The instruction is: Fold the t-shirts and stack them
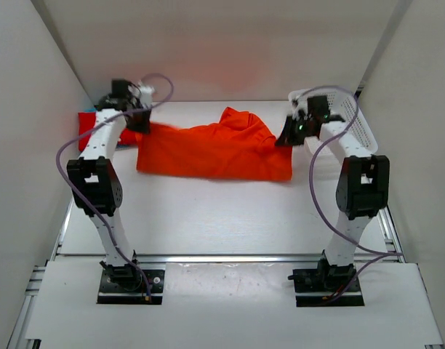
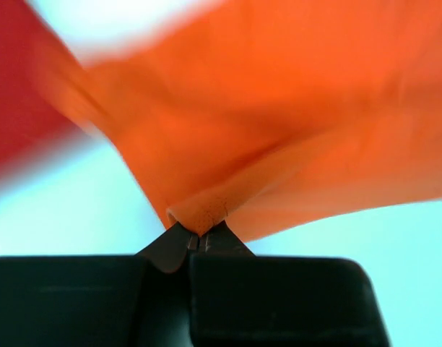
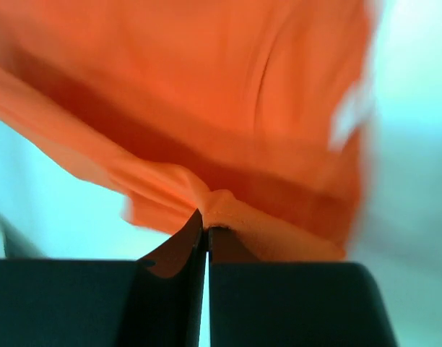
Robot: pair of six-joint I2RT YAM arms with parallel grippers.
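Orange soft cloth t-shirt (image 1: 215,149) is held stretched over the far middle of the white table (image 1: 208,218), its left end pinched in the left gripper (image 1: 140,120) and its right end in the right gripper (image 1: 290,133), both pairs of jaws closed tight on bunched fabric. I judge this the spreading step before folding; the next move calls for lowering it flat under even tension. A red cloth t-shirt (image 1: 86,122) lies far left, a white plastic mesh basket (image 1: 361,127) far right.
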